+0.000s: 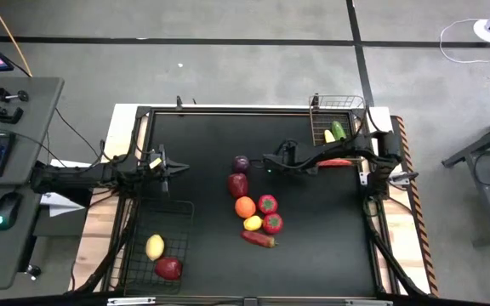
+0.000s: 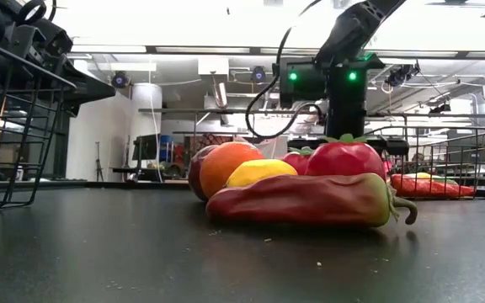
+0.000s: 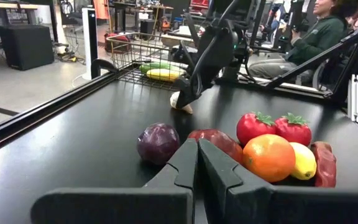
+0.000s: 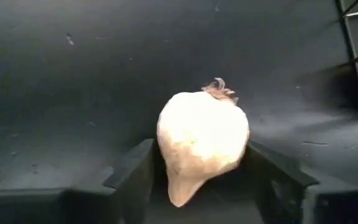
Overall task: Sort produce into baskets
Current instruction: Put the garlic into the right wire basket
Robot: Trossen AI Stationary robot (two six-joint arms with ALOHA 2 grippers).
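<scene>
A pale, cream-coloured bulb-shaped toy vegetable sits clamped between the right gripper's dark fingers, low over the black table. Just beside it lie a dark purple round vegetable and a cluster of red, orange and yellow produce, with the light wire basket behind. The left gripper, fingers together, waits above the black wire basket.

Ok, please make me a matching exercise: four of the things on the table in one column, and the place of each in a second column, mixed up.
Things:
1. large pale yellow fruit
2. cucumber
3. white garlic-like bulb
4. purple onion

Places:
A. between the fingers of the right hand
B. in the dark basket at the left
C. on the bare table, far end of the pile
D. in the light wire basket at the right

Pairs: 1-B, 2-D, 3-A, 4-C
</scene>
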